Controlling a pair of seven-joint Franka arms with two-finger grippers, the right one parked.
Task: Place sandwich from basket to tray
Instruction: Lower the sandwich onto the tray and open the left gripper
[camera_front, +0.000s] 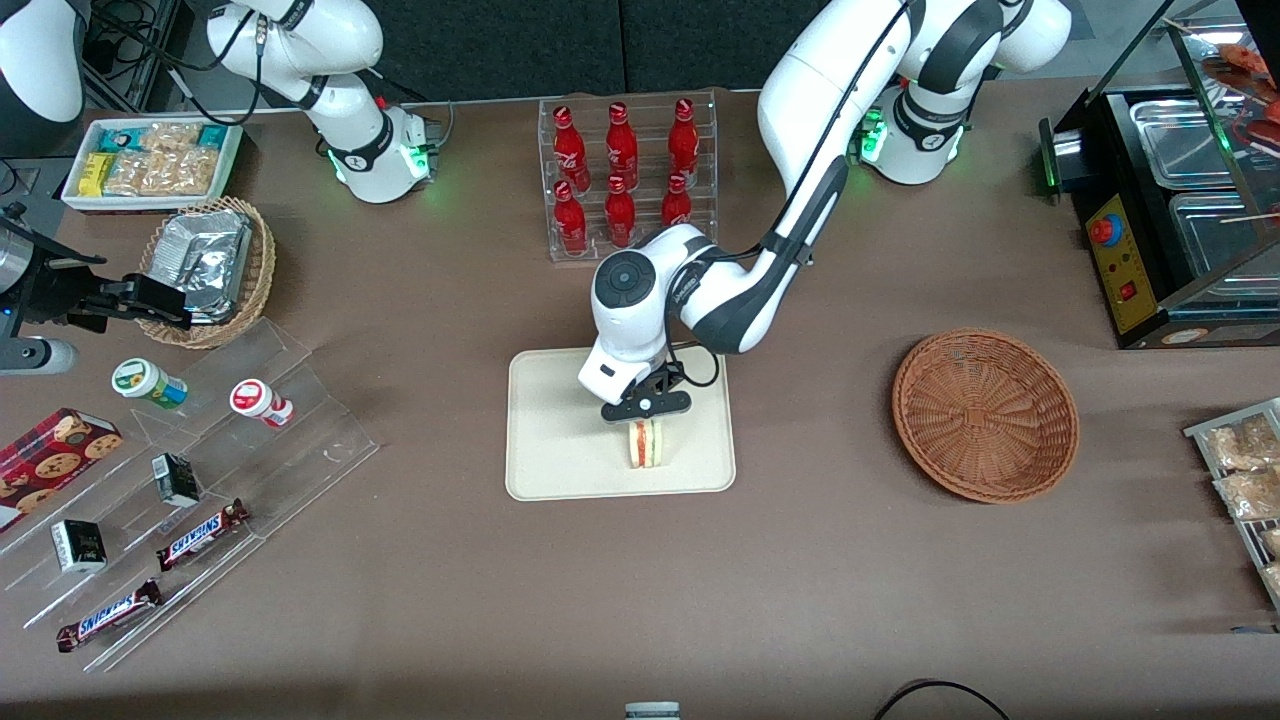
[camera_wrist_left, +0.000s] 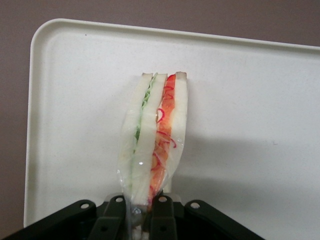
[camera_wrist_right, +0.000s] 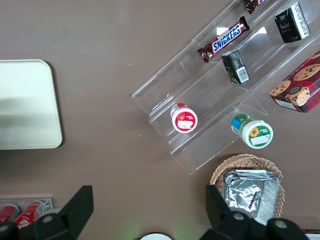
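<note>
A: In the front view, where is the sandwich (camera_front: 646, 443)?

B: It stands on its edge on the tray (camera_front: 560, 470), in the part nearer to the front camera. The gripper (camera_front: 646, 412) is directly above it and holds its top. The basket (camera_front: 985, 415) lies well apart, toward the working arm's end of the table, and nothing is in it.

A: How does the sandwich look there?

B: A small pale wedge, with one red layer and one green layer between white bread.

A: And in the left wrist view?

B: The sandwich (camera_wrist_left: 154, 142) is wrapped in clear film. It has three white slices of bread; between them is green filling on one side and orange-red filling with thin red strips on the other. The gripper (camera_wrist_left: 140, 209) is nearly closed, and its two black fingers (camera_wrist_left: 116, 212) pinch the narrow end of the wedge. Under it is the cream tray (camera_wrist_left: 250, 100), with a rounded corner.

A: And the right wrist view?

B: Only one end of the tray (camera_wrist_right: 25, 105) shows. Near it is a clear display stand (camera_wrist_right: 210, 100) with a Snickers bar (camera_wrist_right: 224, 39).
</note>
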